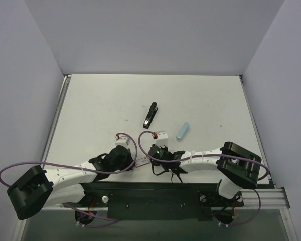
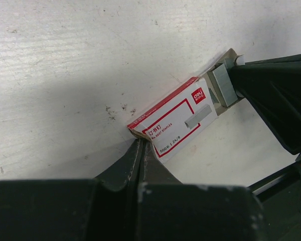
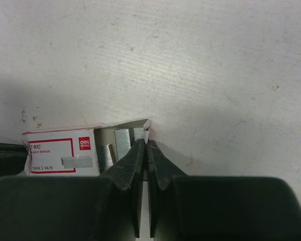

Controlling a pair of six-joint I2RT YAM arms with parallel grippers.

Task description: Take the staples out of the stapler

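Observation:
The black stapler (image 1: 150,115) lies closed at mid-table, well beyond both grippers. No staples show in or near it. A red-and-white staple box (image 1: 140,161) lies between the grippers near the front edge. My left gripper (image 2: 140,141) is shut on a corner of the box's sleeve (image 2: 178,123). My right gripper (image 3: 147,143) is shut on the end flap of the box's inner tray (image 3: 140,125), which is pulled partly out. Grey strips of staples (image 3: 123,141) lie in that tray and also show in the left wrist view (image 2: 223,85).
A small pale blue block (image 1: 183,130) lies to the right of the stapler. White walls enclose the table on three sides. Purple cables loop over both arms close to the box.

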